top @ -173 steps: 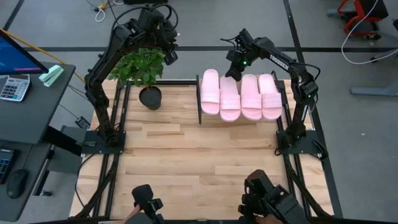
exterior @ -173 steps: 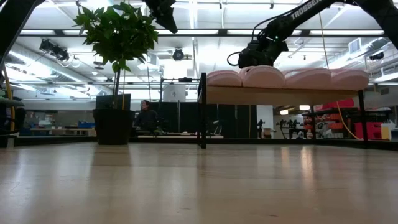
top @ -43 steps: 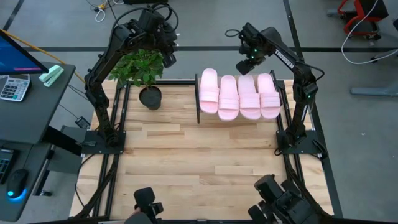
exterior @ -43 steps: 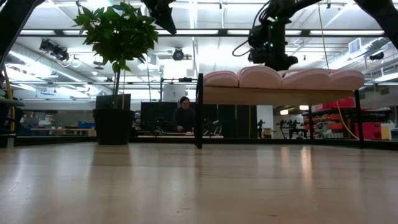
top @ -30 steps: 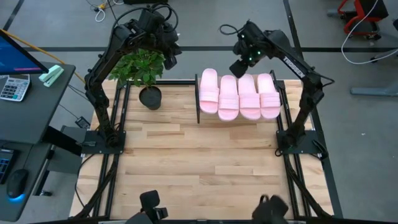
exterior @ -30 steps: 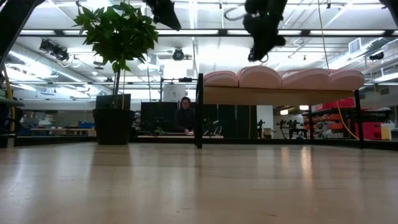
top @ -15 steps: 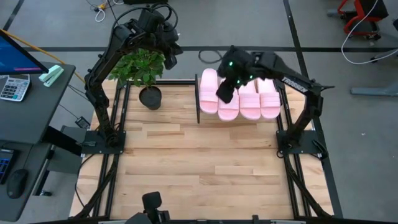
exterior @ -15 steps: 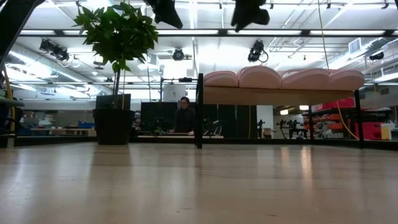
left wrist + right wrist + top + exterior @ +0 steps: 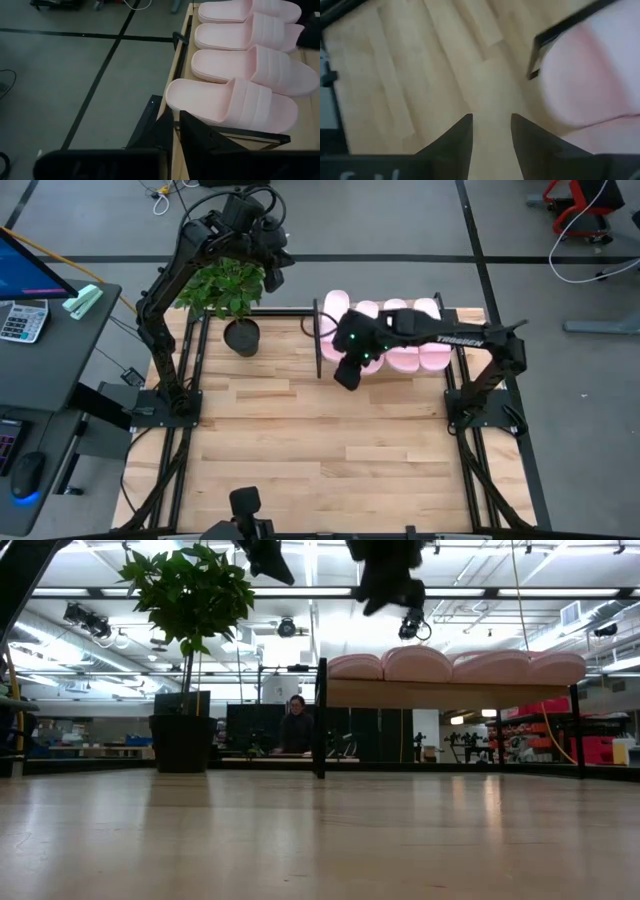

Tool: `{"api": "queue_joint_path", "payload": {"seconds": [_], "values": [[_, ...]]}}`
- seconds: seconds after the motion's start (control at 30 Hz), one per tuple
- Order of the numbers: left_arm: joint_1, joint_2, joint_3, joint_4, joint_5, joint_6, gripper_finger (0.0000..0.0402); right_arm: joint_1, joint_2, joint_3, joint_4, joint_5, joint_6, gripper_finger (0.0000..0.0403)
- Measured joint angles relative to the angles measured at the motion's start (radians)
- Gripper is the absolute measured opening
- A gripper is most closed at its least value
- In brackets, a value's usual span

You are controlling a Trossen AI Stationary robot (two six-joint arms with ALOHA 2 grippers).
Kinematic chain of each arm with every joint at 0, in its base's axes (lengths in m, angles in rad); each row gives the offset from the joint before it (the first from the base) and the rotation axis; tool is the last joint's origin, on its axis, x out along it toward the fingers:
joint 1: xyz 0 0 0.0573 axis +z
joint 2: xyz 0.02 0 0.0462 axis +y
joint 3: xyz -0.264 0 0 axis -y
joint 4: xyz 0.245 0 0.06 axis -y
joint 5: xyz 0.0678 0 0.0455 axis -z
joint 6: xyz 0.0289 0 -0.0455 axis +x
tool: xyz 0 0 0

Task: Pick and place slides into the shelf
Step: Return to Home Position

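While right gripper [image 9: 345, 370] hangs released, empty, over 7 o'clock corner of low wood-topped black-framed shelf [image 9: 450, 693], four pale pink foam slides [image 9: 240, 100] sit side by side on top, at 1 o'clock of table [image 9: 260, 440]. Retract high, clear of slides. Left gripper [image 9: 272, 266] closed, empty, at 11 o'clock.

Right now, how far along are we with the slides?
Done: all four slides lie side by side on the shelf. In hand: nothing; the right tool hangs open and empty over the table at the shelf's front edge, and the left tool waits above the plant. Left: only parking the right arm, it seems.
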State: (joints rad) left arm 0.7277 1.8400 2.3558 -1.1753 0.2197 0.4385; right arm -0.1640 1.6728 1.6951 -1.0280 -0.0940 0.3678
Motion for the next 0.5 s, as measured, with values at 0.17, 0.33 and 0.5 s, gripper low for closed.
{"api": "queue_joint_path", "payload": {"seconds": [0.17, 0.33, 0.5], "values": [[0.000, 0.000, 0.000, 0.018, 0.005, 0.003, 0.0027, 0.000, -0.133, -0.282, 0.212, -0.073, 0.105, 0.0139], [0.011, 0.000, 0.000, 0.035, 0.013, 0.003, 0.0030, 0.003, -0.354, -0.546, 0.433, -0.125, 0.199, 0.0134], [0.026, 0.006, -0.001, 0.104, 0.012, 0.003, 0.0025, 0.011, -0.606, -0.762, 0.480, -0.133, 0.237, 0.0093]]}}
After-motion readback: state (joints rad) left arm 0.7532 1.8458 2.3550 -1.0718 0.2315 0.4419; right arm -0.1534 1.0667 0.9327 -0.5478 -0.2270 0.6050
